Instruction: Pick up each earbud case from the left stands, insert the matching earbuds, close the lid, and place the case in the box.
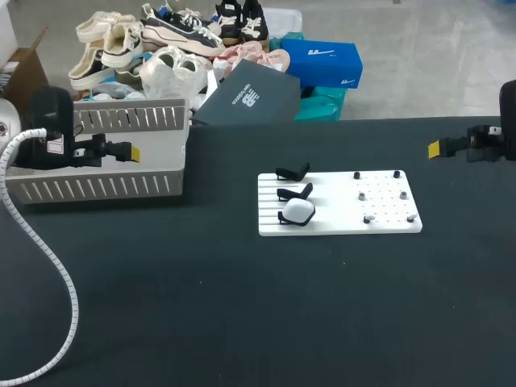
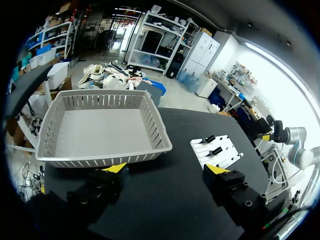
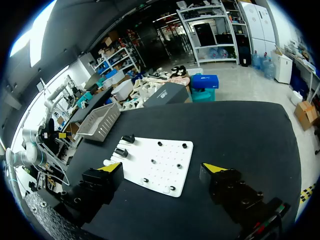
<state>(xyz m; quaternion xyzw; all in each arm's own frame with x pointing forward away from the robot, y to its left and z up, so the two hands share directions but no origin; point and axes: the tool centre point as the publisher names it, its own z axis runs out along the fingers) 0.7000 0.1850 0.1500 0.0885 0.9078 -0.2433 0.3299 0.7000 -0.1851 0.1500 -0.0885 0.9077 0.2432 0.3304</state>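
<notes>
Two arms hang well apart over the black table [image 1: 242, 322], and neither holds anything. The left gripper [image 2: 167, 170] is spread wide with only air between its yellow tips, at the near wall of the grey slatted basket [image 2: 100, 155], which I take for the box. The right gripper [image 3: 161, 167] is likewise spread and bare, off toward the table's right side. Between them, near the table's middle, lies a white board [image 1: 339, 226]. On its left part stand three black stands [image 1: 292, 172] in a row. The two farther ones are bare, and the nearest cradles the one white earbud case [image 1: 298, 211] in view. On the board's right part, among rows of holes, sit small dark pieces [image 1: 369, 218] that are pegs, not earbuds. The case looks like a light, rigid plastic shell, smooth and rounded, so I judge it likely to slip or pop out of a skewed pinch. The safest hold would be across its two broad flanks, low on the body and clear of the lid seam, lifting straight off the stand's prongs. The hinge may be delicate, so a gentle squeeze seems wise. No label or writing can be made out on the case, board or basket.
</notes>
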